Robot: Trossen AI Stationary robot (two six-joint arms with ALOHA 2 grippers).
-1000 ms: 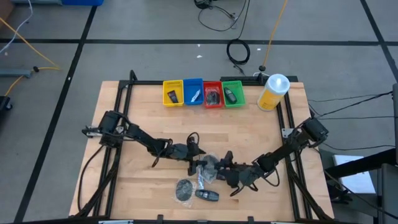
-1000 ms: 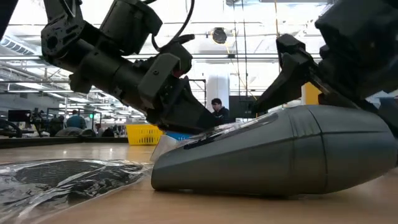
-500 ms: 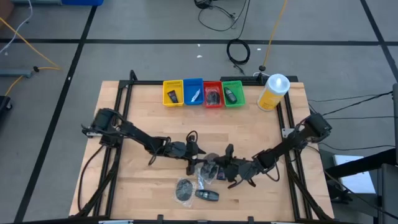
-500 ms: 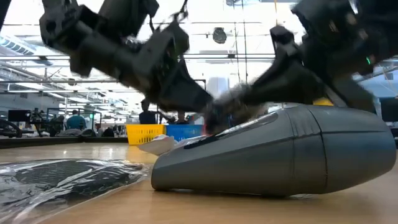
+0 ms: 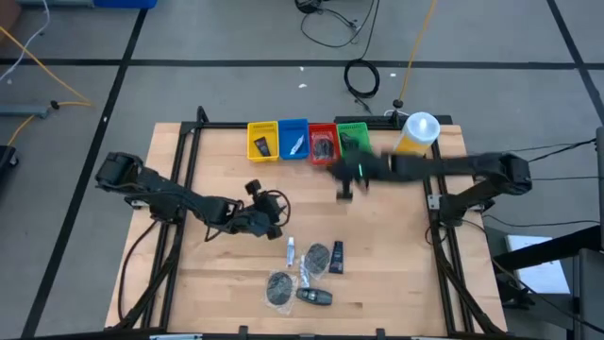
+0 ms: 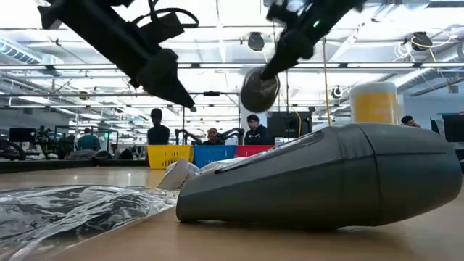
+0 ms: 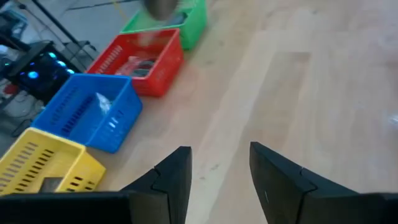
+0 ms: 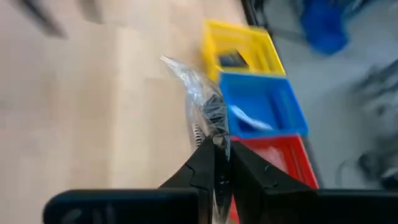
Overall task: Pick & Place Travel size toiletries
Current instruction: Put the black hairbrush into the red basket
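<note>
My right gripper (image 5: 345,186) is up in the air before the red tray (image 5: 323,144) and the green tray (image 5: 354,141), shut on a clear-wrapped grey disc (image 6: 259,88). My left gripper (image 5: 267,215) hovers open at the table's middle left, with nothing between its fingers (image 7: 180,177). The other travel size toiletries lie flat near the front edge: a white tube (image 5: 291,250), a grey disc (image 5: 317,255), a dark tube (image 5: 337,256), a wrapped disc (image 5: 278,286) and a dark oblong bottle (image 5: 314,296). My right gripper pinches the edge of the clear wrapper (image 8: 211,127) between its two fingertips. The wrapped disc sticks out beyond the fingers, lifted clear of the table. In the low view it hangs below the fingers (image 6: 279,61), which slant down at it.
Yellow (image 5: 262,142), blue (image 5: 293,140), red and green trays stand in a row at the far edge, each with something in it. A big yellow bottle with a white cap (image 5: 415,138) stands at the far right. Bare wood lies between the trays and the loose items.
My right gripper has taken the wrapped disc off the pile near the front, lifted it clear and swung it toward the far edge, up to the red and green trays. My left gripper has pulled back from the pile toward the table's left and risen.
</note>
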